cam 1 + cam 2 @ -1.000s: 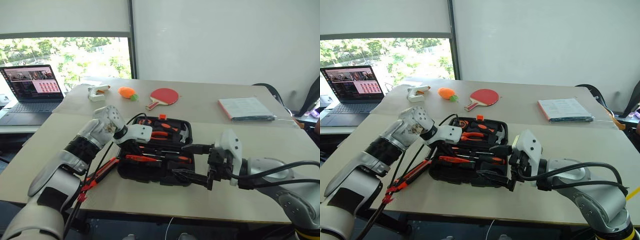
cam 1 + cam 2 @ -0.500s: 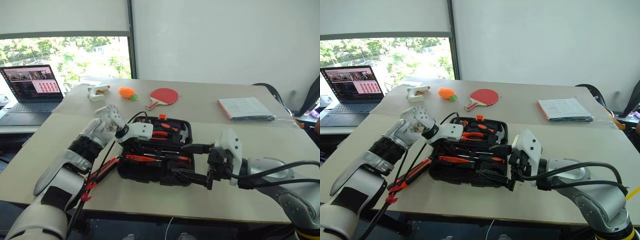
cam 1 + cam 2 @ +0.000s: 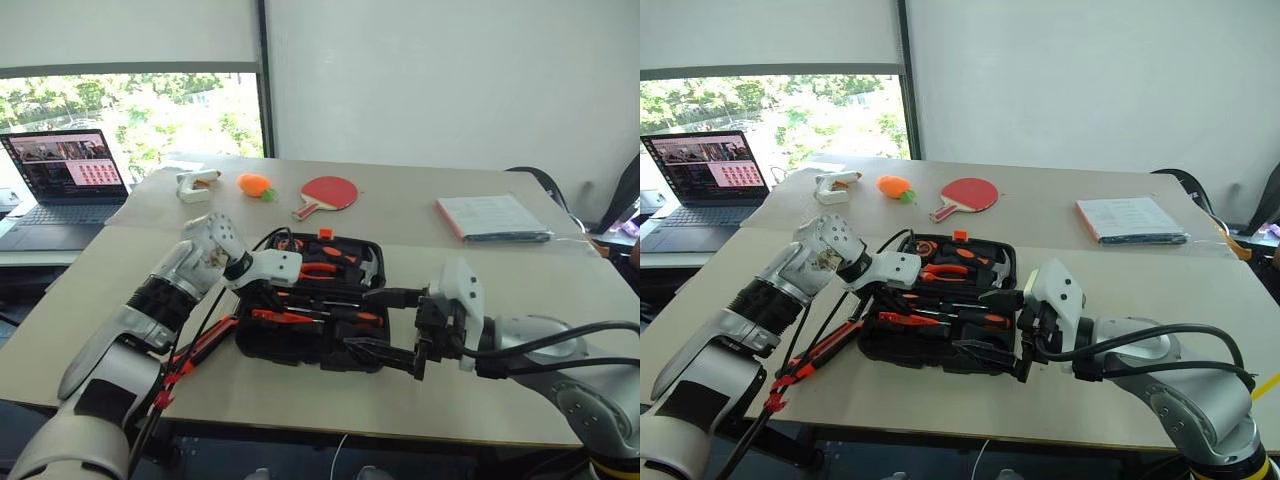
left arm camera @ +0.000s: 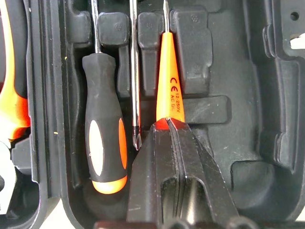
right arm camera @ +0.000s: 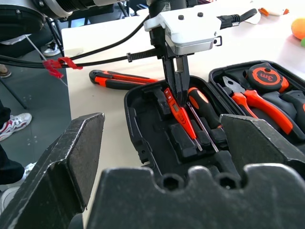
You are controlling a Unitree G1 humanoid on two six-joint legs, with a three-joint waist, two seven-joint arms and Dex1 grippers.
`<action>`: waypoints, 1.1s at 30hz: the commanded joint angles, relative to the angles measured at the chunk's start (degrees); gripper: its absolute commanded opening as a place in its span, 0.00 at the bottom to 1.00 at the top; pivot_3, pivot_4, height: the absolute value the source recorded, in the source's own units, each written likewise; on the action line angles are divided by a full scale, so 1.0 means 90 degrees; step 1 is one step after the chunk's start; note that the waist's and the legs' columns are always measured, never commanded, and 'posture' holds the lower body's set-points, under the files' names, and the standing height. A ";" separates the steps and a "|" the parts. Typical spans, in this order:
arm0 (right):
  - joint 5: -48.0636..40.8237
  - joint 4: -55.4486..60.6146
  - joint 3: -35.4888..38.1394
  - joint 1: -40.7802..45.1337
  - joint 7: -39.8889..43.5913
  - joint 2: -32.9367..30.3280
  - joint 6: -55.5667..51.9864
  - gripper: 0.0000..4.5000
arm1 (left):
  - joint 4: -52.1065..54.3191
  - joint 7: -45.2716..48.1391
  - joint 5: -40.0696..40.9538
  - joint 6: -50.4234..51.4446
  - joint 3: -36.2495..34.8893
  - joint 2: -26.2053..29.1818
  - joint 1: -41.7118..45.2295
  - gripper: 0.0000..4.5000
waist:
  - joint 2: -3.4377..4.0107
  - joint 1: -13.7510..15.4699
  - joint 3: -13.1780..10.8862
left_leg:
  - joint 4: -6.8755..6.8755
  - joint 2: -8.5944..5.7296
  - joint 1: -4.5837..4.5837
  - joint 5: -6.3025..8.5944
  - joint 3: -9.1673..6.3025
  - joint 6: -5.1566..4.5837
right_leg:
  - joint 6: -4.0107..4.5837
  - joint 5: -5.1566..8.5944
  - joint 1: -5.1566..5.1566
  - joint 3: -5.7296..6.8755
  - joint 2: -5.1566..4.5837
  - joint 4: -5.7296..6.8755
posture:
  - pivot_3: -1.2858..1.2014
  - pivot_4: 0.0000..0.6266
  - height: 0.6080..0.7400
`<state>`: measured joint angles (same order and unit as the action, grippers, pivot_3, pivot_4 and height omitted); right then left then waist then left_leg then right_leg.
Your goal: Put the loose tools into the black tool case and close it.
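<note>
Right gripper (image 3: 388, 322) hangs wide open and empty at the near right corner of the open black tool case (image 3: 262, 343). Left gripper (image 5: 175, 80), pinched together, presses the small all-orange screwdriver (image 4: 169, 83) lying in its slot. The utility knife (image 5: 119, 79) lies outside, along the case's left edge.

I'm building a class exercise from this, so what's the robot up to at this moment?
It is packing tools into the open black tool case. The left gripper, fingers shut, presses its tips on the handle end of the small all-orange screwdriver, which lies in a moulded slot beside a black-and-orange screwdriver. The right gripper is open at the case's near edge. The utility knife lies on the table outside the case.
</note>
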<state>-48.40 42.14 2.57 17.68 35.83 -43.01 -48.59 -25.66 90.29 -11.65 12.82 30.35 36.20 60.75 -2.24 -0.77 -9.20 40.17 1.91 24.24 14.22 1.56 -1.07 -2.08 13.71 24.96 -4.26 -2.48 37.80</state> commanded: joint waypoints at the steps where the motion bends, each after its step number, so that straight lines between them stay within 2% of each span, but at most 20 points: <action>1: -0.0101 0.0145 0.0082 0.0084 -0.0049 -0.0018 0.0008 1.00 | -0.0109 -0.0167 -0.0153 -0.0173 -0.0031 -0.0010 0.0035 0.01 | 0.0000 -0.0002 0.0000 | 0.0000 0.0000 0.0000 0.0000 0.0000 0.0000 | 0.0000 0.0000 0.0000 0.0000 0.0000 0.0000 | 0.52 0.24 0.97; 17: -0.0149 0.0114 0.0092 0.0070 -0.0075 -0.0014 0.0007 1.00 | -0.0115 -0.0110 -0.0121 -0.0147 -0.0094 -0.0141 -0.0083 0.01 | 0.0000 -0.0012 0.0000 | -0.0001 0.0001 -0.0002 0.0000 0.0000 0.0000 | 0.0000 0.0000 -0.0001 0.0000 0.0001 0.0001 | 0.52 0.24 0.97; 24: -0.0153 0.0090 0.0088 0.0075 -0.0074 -0.0002 0.0023 1.00 | -0.0248 -0.0154 -0.0032 -0.0105 -0.0327 -0.0076 0.0232 0.01 | 0.0000 -0.0012 0.0000 | 0.0000 0.0001 -0.0001 0.0000 0.0000 0.0000 | 0.0000 0.0000 -0.0001 0.0000 0.0001 0.0001 | 0.52 0.24 0.97; 33: -0.0168 0.0082 0.0082 0.0087 -0.0083 0.0007 0.0017 1.00 | 0.0299 0.0117 0.0128 0.0030 -0.0385 0.0025 0.0033 0.01 | 0.0000 -0.0008 0.0000 | 0.0000 0.0001 0.0000 0.0000 -0.0001 0.0000 | 0.0000 0.0000 0.0000 0.0001 0.0001 0.0001 | 0.52 0.24 0.97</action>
<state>-48.66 42.13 2.57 17.68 34.95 -43.01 -48.62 -24.91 90.91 -11.02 13.14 27.52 35.60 61.47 -2.24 -0.84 -9.20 40.17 1.92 24.23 14.22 1.56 -1.07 -2.08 13.71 24.95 -4.26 -2.47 37.81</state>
